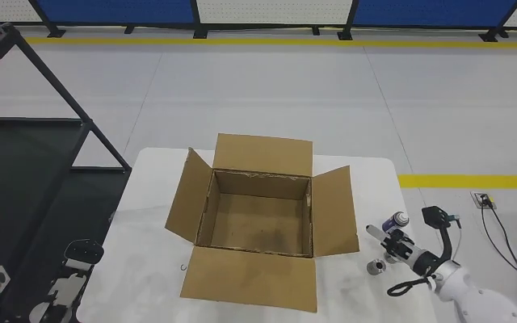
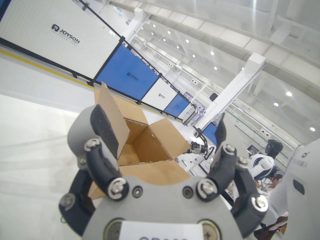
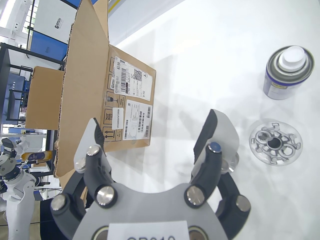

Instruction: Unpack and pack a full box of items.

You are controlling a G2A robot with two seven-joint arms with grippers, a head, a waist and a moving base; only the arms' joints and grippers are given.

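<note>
Left tool [image 2: 160, 118]: jaws wide apart with nothing between them. It sits high and faces the box from roughly its 8 o'clock, as far as I can judge, well apart from it.
Box [image 1: 260, 220]: upright at the middle of the surface [image 1: 153, 194], with all four flaps splayed outward. The part of its floor that shows is bare cardboard.
Right tool [image 1: 388, 241]: spread open and empty, at about 4 o'clock of the box, just past the right-hand flap.
Metal hub [image 1: 375, 266]: lies flat at about 7 o'clock of the right tool, just beside it.
Spray can [image 1: 398, 219]: stands upright with its white cap up and its long axis vertical, near the right tool at about 1 o'clock.
Deciding relation: both loose items lie by the right tool, so the right arm is the nearer one. The box opening lies toward its 9 o'clock, over the flap.
Hard to tell: the near wall hides a strip of the box floor. One finger partly covers a small metal piece in the right wrist view.
</note>
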